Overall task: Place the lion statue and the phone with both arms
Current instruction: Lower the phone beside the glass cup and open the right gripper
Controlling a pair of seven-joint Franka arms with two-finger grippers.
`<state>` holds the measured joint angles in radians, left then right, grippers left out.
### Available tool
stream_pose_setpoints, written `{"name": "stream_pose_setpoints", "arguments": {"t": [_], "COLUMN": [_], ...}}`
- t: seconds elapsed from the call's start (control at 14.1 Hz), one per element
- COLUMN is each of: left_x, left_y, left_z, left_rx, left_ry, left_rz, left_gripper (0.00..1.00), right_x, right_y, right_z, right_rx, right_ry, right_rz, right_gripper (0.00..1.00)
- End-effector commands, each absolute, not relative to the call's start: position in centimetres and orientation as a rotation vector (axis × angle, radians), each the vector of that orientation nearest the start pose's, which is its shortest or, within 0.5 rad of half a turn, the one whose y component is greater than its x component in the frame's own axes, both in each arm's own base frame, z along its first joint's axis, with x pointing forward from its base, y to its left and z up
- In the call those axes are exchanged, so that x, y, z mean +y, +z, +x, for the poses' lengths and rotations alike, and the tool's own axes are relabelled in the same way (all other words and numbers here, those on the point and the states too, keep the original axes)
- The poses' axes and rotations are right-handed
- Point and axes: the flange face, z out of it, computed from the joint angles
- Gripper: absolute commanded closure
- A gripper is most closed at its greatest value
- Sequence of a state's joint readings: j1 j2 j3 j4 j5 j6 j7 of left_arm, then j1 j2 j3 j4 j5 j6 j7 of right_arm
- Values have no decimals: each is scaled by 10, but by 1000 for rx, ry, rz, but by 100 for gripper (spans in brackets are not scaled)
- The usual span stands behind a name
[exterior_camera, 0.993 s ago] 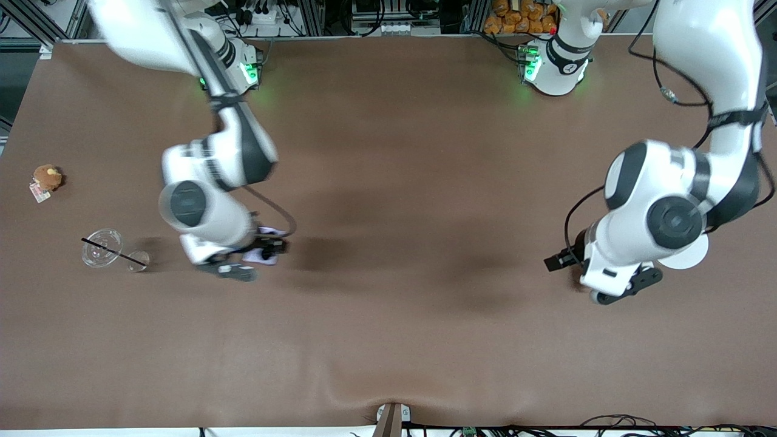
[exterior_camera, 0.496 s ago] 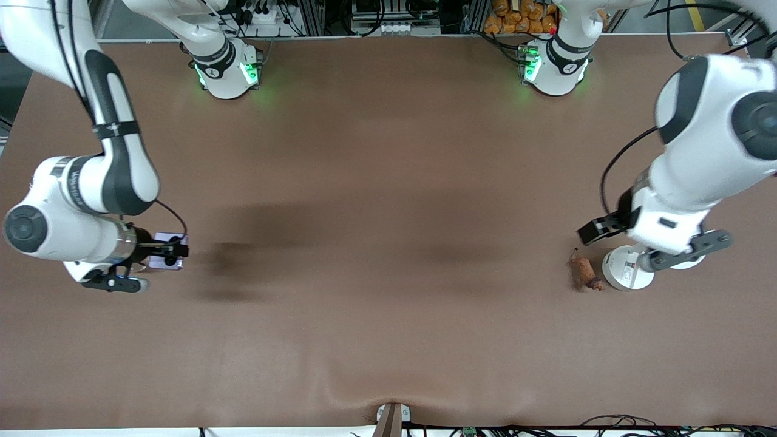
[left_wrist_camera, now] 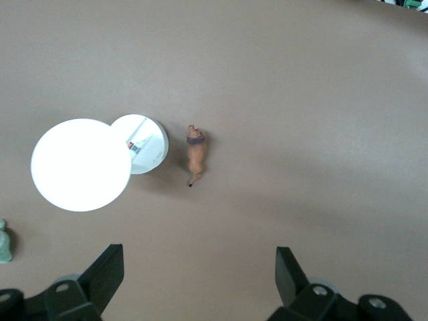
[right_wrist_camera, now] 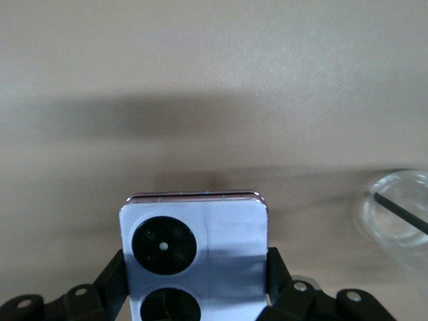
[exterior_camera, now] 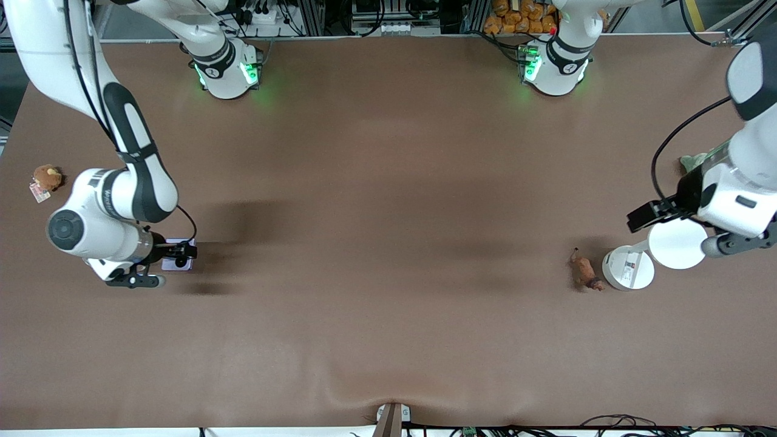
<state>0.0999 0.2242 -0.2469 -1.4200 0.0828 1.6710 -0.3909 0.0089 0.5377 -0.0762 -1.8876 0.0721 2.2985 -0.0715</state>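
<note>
Spanning nearly the whole front view, the brown worktop (exterior_camera: pixel 388 243) serves as our landmark, and we place everything by it. At its right-arm end, the right tool (exterior_camera: pixel 179 254) hangs low over it, pinching the phone (exterior_camera: pixel 177 254) by its two side edges, the camera circles facing the wrist camera. At the left-arm end, the left tool (left_wrist_camera: pixel 198 281) hovers high with its fingers spread wide and nothing between them, while the lion statue (exterior_camera: pixel 585 272) lies on the worktop just beside a small white disc (exterior_camera: pixel 628 268), with a larger white disc (exterior_camera: pixel 677 243) overlapping that one. We judge the statue already placed and the phone the step in hand: we would lower it until its underside meets the worktop, keep it level, and only then release, steering away from the clear cup (right_wrist_camera: pixel 400 217) nearby. Much is hard to read: the phone's lower half is cut off in the right wrist view, the right arm covers the cup in the front view, and we cannot tell whether the phone touches the worktop.
</note>
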Motion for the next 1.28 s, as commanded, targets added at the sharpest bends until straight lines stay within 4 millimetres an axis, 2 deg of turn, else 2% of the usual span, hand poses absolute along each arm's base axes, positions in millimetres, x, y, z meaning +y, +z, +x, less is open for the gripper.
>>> {"name": "stream_pose_setpoints", "arguments": {"t": [0.0,0.21,0.35,0.43,0.5,0.57,0.64,0.78,0.92,1.21], "left_x": [-57,-34,-32,-20,-14,-16,-9,-8,-4,-12], "left_y": [607,628,628,632,637,640,642,639,638,642], "left_z": [603,583,566,565,561,555,547,527,524,515], "left_rx": [-304,-166,-97,-127,-143,-120,-108,-81,-92,-64], "left_ry": [-56,-27,88,79,70,70,68,88,81,92], "left_rz": [-3107,-3099,-3113,-3122,-3121,-3121,-3120,-3121,-3122,-3123], "left_gripper": [0,0,0,0,0,0,0,0,0,0], "right_x": [-53,-54,-56,-54,-55,-55,-56,-54,-53,-53], "right_y": [192,174,164,164,164,164,164,164,166,194], "right_z": [620,623,625,626,626,626,626,626,626,639], "right_rx": [62,65,73,68,75,80,87,85,82,77], "right_ry": [160,135,104,102,102,102,102,109,114,44], "right_rz": [-3115,-3121,-3126,-3127,-3127,-3127,-3127,-3126,-3125,-3128], "right_gripper": [65,64,63,63,55,21,0,0,0,0]}}
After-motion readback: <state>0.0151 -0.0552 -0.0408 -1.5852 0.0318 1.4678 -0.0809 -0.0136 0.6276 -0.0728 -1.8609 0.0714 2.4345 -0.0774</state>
